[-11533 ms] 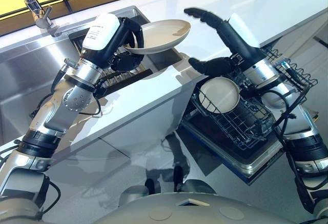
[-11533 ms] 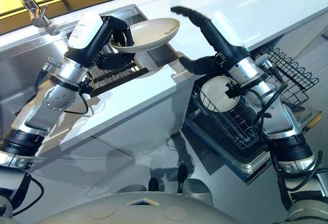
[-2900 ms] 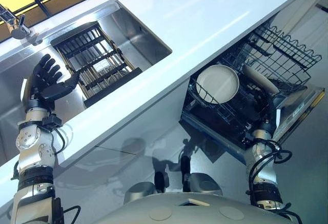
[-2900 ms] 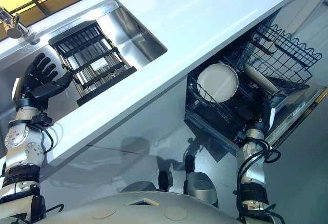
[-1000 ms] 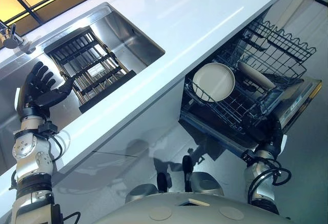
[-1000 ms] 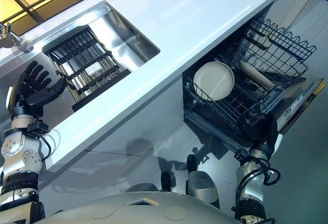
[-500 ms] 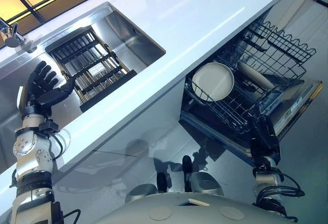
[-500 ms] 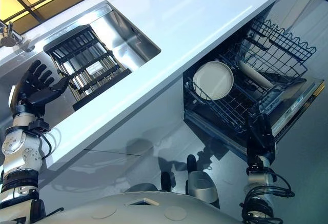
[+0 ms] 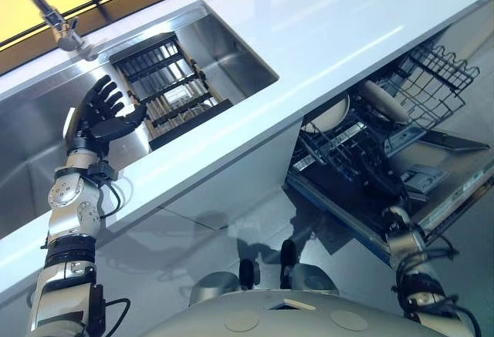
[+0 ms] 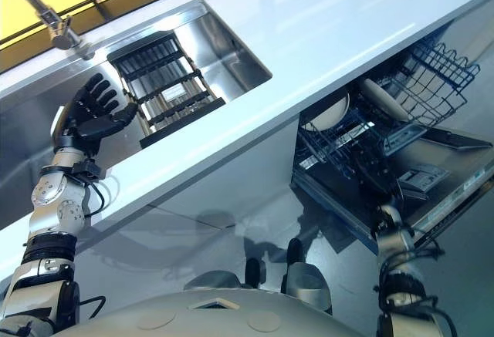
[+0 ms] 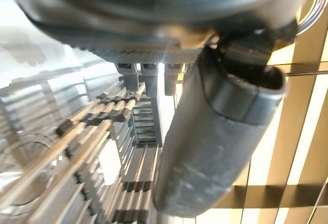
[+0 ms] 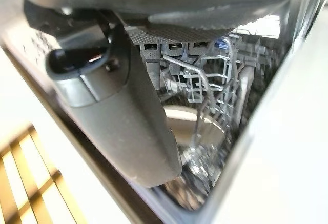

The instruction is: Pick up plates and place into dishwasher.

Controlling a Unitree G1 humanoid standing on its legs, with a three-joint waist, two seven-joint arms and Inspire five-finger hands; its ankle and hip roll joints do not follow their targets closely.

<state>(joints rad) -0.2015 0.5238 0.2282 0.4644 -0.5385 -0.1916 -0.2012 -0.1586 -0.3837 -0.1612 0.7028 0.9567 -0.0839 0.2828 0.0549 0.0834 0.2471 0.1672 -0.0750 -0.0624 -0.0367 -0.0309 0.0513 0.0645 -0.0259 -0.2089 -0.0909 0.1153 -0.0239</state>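
1. Left hand (image 9: 99, 117): fingers spread, empty, raised over sink (image 9: 31, 144), drying rack (image 9: 174, 90) just beyond fingertips.
2. Right hand (image 10: 376, 173): fingers straight, holding nothing, at dishwasher basket (image 9: 363, 140).
3. Plates (image 9: 333, 112): racked beyond right fingers.
4. Advice: push basket squarely; avoid snagging wires.

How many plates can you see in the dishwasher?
2: one plate stands at the near end of the rack, half under the counter; the other plate leans further along. Others may be hidden.
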